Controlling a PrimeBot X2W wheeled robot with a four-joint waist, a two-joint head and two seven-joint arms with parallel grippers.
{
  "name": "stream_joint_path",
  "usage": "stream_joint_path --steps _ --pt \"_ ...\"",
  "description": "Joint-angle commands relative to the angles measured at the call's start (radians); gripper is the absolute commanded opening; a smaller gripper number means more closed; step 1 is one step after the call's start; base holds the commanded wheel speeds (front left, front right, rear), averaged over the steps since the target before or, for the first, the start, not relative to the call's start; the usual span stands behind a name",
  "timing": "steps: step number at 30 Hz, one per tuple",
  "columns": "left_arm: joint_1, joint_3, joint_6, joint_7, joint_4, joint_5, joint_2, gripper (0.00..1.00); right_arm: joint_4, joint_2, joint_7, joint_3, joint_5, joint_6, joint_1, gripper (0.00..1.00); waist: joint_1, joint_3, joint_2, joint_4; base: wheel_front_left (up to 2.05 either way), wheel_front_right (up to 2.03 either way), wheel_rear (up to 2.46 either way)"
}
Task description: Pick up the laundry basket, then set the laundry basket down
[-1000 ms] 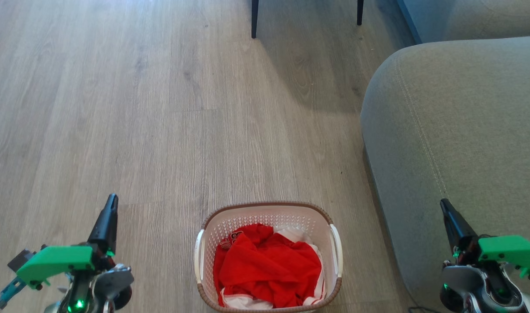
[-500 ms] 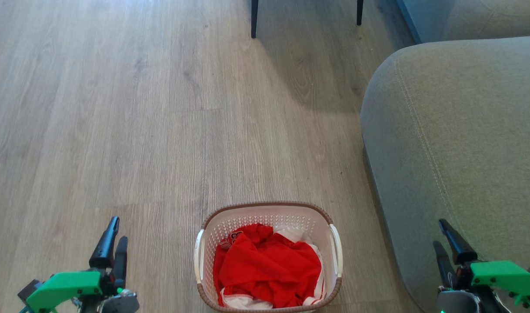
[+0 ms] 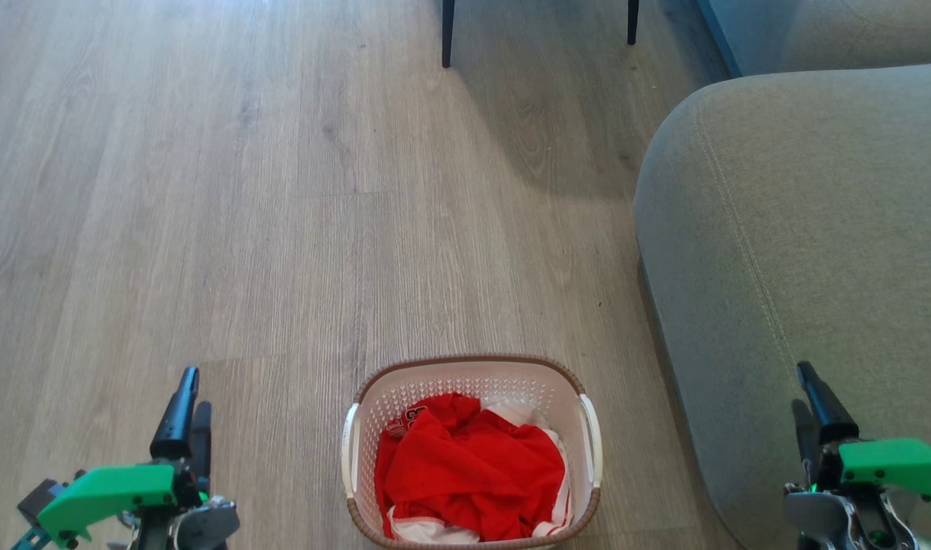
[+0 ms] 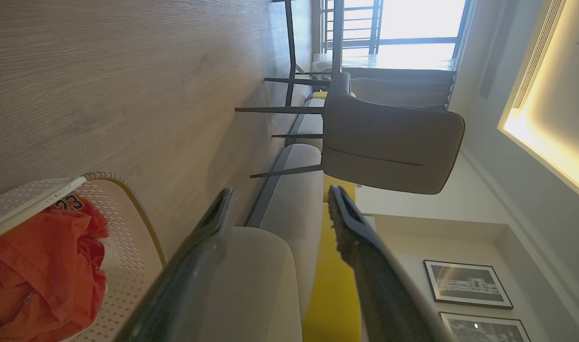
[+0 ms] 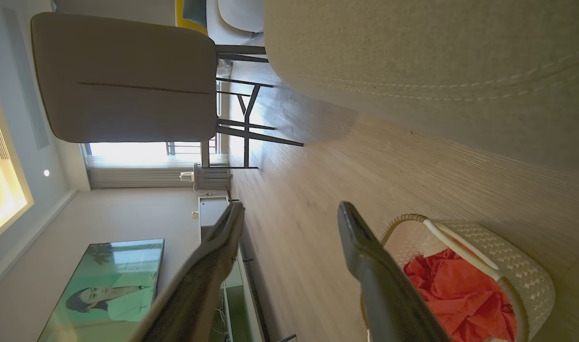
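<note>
The laundry basket [image 3: 471, 358] stands on the wooden floor [image 3: 244, 191] at the bottom centre of the head view, upright, with red and white clothes [image 3: 473, 466] heaped inside and a white handle on each side. It sits exactly where it sat a second ago, and neither gripper touches it.

The left gripper [image 3: 194, 391] is at the lower left of the head view, well apart from the basket. The right gripper [image 3: 802, 388] is at the lower right, in front of the grey sofa arm [image 3: 801, 229]. A second ago each showed as one dark spike with the fingers pressed together and the tips higher in the frame. Now two fingers show on each, and both sit a little above where they were half a second ago.

In the left wrist view the left gripper [image 4: 280, 191] has its jaws spread wide and empty, with the basket [image 4: 128, 266] at the lower left. In the right wrist view the right gripper [image 5: 290, 205] is likewise wide and empty, with the basket [image 5: 512, 266] at the lower right.

Two dark chair legs [image 3: 447, 34] stand at the top centre, unmoved.
</note>
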Motion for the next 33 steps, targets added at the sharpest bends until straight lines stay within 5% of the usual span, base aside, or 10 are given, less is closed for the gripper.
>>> stream_joint_path --steps 1,24,33 --pt "-0.053 0.018 -0.002 -0.014 -0.048 0.024 0.009 1.0 -0.049 -0.008 -0.015 -0.004 -0.037 0.001 -0.053 1.0 0.0 0.0 -0.0001 0.001 0.0 0.0 0.0" --pt "-0.075 0.047 -0.001 -0.082 -0.2 0.255 0.011 1.0 -0.26 -0.011 -0.083 0.101 -0.529 0.003 -0.096 1.0 0.0 0.004 -0.0001 0.014 0.0 0.0 0.0" --pt "-0.091 0.017 0.078 -0.108 -0.3 0.42 0.011 1.0 -0.33 -0.026 -0.109 0.17 -0.721 0.003 -0.113 1.0 0.0 0.014 -0.0001 0.018 0.0 0.0 0.0"
